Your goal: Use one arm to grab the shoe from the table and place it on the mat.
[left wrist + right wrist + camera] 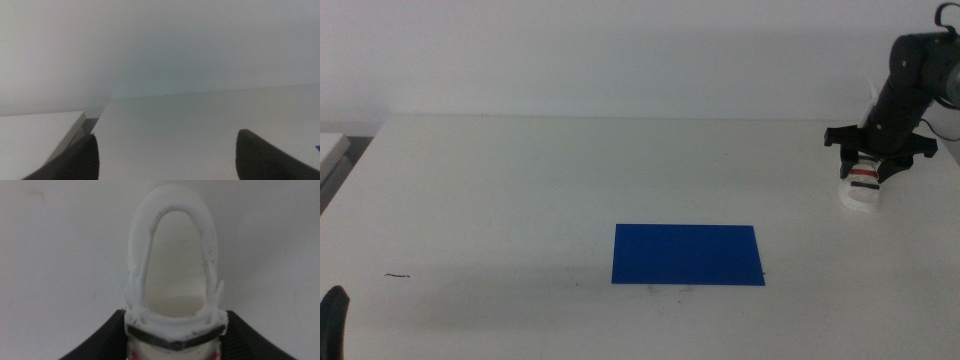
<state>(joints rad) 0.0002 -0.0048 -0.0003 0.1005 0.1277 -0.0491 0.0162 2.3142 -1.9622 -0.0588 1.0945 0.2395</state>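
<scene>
The white sandal-like shoe lies at the far right of the table, with a red strap between dark ones. My right gripper comes down over it from the right arm. In the right wrist view the jaws press against both sides of the shoe at its strapped end, and the gripper is shut on it. I cannot tell if the shoe has left the table. The dark blue mat lies flat at centre front, well left of the shoe. My left gripper waits at the bottom left, open and empty.
A second white surface adjoins the table's far left edge, with a gap between them; it also shows in the left wrist view. A small dark mark lies front left. A white wall rises behind the table.
</scene>
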